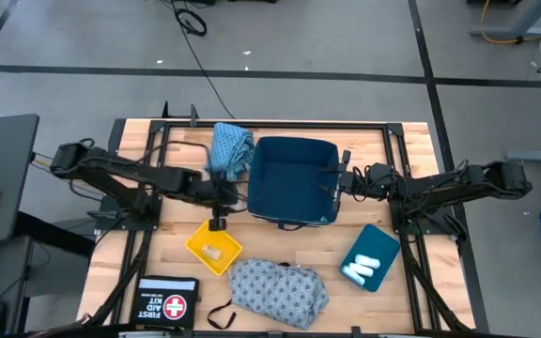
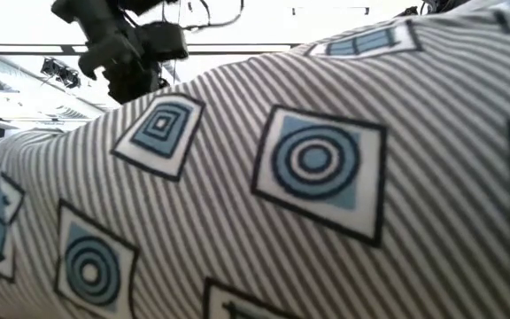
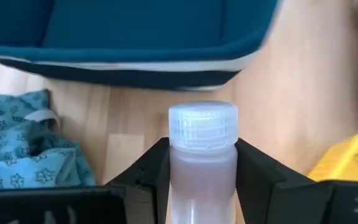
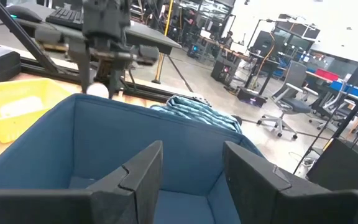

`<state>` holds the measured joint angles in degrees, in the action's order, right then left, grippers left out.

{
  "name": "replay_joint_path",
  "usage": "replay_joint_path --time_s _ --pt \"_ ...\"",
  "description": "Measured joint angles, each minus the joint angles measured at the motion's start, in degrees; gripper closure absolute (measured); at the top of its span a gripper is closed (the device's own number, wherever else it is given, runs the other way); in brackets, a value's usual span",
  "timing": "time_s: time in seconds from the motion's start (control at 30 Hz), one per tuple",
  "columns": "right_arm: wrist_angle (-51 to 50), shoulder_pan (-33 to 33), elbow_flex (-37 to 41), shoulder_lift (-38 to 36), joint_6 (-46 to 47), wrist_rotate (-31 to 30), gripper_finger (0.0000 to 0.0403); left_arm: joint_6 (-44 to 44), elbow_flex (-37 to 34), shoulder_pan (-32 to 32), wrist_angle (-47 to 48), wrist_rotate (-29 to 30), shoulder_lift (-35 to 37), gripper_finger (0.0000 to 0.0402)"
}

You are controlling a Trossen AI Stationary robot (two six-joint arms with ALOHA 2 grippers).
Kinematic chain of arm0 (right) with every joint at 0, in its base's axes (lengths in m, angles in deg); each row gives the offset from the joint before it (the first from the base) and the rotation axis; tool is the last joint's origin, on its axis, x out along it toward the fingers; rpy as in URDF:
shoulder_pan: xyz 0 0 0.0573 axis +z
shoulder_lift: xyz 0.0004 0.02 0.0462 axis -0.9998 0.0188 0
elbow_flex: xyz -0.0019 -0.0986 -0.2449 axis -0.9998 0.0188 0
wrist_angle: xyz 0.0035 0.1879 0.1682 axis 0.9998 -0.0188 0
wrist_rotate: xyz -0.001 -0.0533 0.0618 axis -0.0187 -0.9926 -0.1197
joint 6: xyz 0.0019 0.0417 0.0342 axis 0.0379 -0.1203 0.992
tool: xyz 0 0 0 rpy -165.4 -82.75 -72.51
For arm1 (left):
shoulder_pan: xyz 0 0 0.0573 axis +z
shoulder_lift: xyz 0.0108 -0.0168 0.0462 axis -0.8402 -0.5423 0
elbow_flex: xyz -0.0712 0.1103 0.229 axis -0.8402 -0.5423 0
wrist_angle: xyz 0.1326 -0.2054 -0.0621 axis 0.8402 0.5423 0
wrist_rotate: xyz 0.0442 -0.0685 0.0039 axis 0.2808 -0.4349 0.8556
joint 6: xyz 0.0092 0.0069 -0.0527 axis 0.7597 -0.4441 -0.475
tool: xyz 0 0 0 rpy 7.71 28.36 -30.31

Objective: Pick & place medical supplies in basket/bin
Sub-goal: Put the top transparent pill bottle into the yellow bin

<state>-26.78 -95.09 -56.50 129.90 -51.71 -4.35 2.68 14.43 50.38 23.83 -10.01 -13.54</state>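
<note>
Medical supplies are mostly unplaced: the grey-blue garment (image 1: pixel 278 293) lies at the lower centre of the surface (image 1: pixel 172 244), white rolls (image 1: pixel 361 268) sit in the teal tray (image 1: pixel 371 256) lower right, a packet in the yellow tray (image 1: pixel 213 247); left claw (image 3: pixel 202 163) clamps a capped white vial (image 3: pixel 202 149) beside the seemingly empty blue bin (image 1: pixel 292 180); right claw (image 4: pixel 191 163) gapes empty at its rim; teal-blue garment (image 1: pixel 230 148) lies beyond

The light wooden slatted table (image 1: pixel 411 310) carries a dark blue fabric bin (image 1: pixel 292 180) at centre, a teal-blue patterned cloth (image 1: pixel 230 148) at eleven o'clock, a yellow plastic tray (image 1: pixel 213 247) at seven, a grey-blue patterned garment (image 1: pixel 278 293) at six, a teal tray (image 1: pixel 371 256) at four and a black first-aid kit (image 1: pixel 167 302) at eight.
</note>
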Motion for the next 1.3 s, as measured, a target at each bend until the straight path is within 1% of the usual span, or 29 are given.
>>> replay_joint_path --time_s 0.1,0.3,0.4,0.47,0.53,0.67,0.73,0.83,1.03,1.3 --pt "-0.06 0.0 0.0 0.0 -0.02 0.0 0.0227 -2.92 -3.99 -2.55 -5.3 1.18 4.51 0.0273" --pt "-0.03 0.0 0.0 0.02 -0.01 0.0 0.0227 -5.77 -15.36 -7.67 -26.04 1.56 14.38 0.0273" --pt "-0.1 0.0 0.0 0.02 0.48 0.0 0.0227 -6.62 -21.2 -10.31 -37.65 -0.28 18.56 0.0273" --pt "-0.29 0.0 0.0 0.02 1.24 0.0 0.0227 -7.45 -24.81 -12.16 -42.53 -1.36 20.59 0.0273" --pt "-0.9 0.0 0.0 0.02 1.98 0.0 0.0227 -8.84 -27.49 -14.02 -45.21 -1.64 21.89 0.0273" --pt "-1.65 0.0 0.0 0.02 3.48 -0.01 0.0227 -11.08 -30.01 -17.8 -45.3 -2.76 22.67 0.0273" --pt "-1.71 0.0 0.0 0.02 4.22 -0.03 0.0227 -11.69 -30.06 -19.57 -44.4 -3.58 22.1 0.0273" --pt "-1.73 0.0 0.0 0.02 4.84 -0.17 0.0227 -13.05 -30.03 -21.35 -41.4 -3.33 21.11 0.0273" --pt "-1.67 0.0 0.0 0.02 4.9 -1.17 0.0227 -17.18 -30.03 -21.78 -33.17 -2.73 18.84 0.0273" --pt "-1.58 0.0 0.0 0.02 4.93 -1.74 0.0227 -17.49 -30.03 -21.71 -28.45 -2.96 14.8 0.0273"
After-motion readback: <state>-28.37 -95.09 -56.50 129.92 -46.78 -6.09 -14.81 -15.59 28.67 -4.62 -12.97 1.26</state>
